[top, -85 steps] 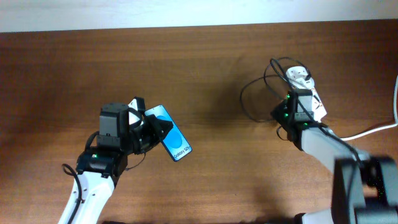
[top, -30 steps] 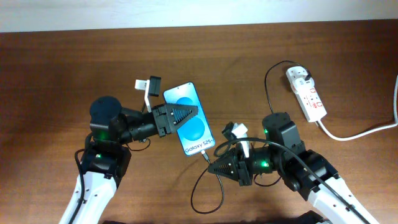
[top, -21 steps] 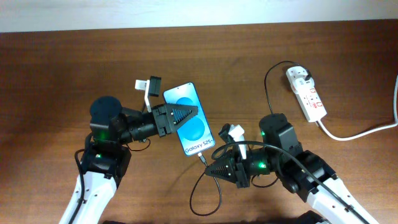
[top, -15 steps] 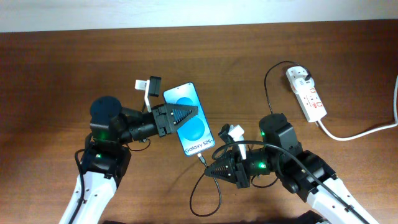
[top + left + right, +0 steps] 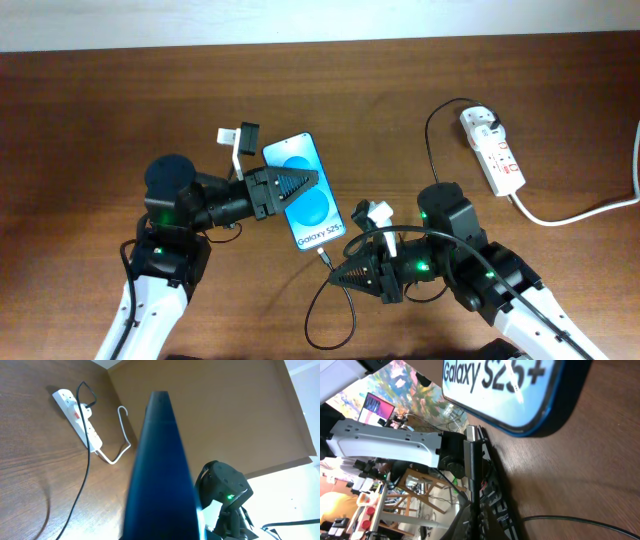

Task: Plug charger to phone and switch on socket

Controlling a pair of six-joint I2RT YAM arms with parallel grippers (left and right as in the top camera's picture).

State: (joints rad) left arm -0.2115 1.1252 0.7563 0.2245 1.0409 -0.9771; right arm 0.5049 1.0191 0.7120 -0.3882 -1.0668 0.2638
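My left gripper [image 5: 292, 184] is shut on the phone [image 5: 318, 215] and holds it by its left edge, blue "Galaxy S25" screen up. In the left wrist view the phone [image 5: 161, 475] shows edge-on. My right gripper [image 5: 338, 275] is shut on the charger's thin black cable just behind its connector tip [image 5: 323, 254]. The tip sits just below the phone's bottom edge. In the right wrist view the tip [image 5: 472, 447] points up at the phone's bottom end [image 5: 510, 395], a short gap apart. The socket [image 5: 492, 150] lies at the far right with the white plug head [image 5: 479, 120] in it.
The black cable [image 5: 430, 120] loops on the table [image 5: 335, 315] under my right arm and arcs left of the socket. The socket's thick white cord [image 5: 575, 214] runs off the right edge. The left wrist view shows the socket [image 5: 77, 407] and its cord [image 5: 120, 435].
My right arm has come from the socket to the phone, bringing the cable end. My left arm has turned the phone flat. In the last second the right gripper crept slightly left.
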